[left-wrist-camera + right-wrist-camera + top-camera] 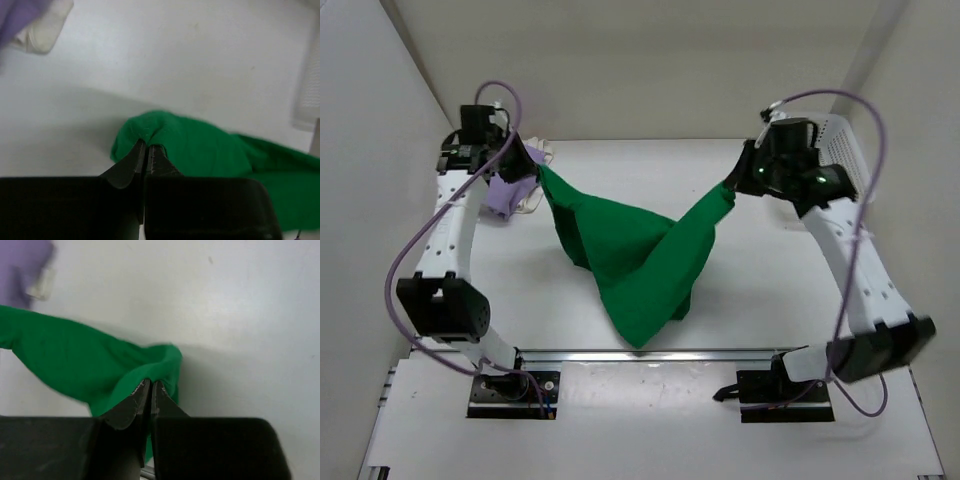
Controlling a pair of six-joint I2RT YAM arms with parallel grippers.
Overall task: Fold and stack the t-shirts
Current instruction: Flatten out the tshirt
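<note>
- While I lift the green t-shirt (635, 265) to open it out for folding, my left claw (146, 147) and right claw (150, 385) each pinch one edge of it, pressed tight on the cloth.
- It sags between them at mid-frame, its lowest point trailing toward the tabletop (650, 170).
- The lavender t-shirt (505, 197) lies at the upper left, not yet folded, I judge.

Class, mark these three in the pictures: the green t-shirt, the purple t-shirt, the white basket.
green t-shirt (640, 265), top external view, middle of the hanging cloth.
purple t-shirt (508, 200), top external view, its visible bunched part, far left.
white basket (845, 150), top external view, its lattice side wall, far right.
</note>
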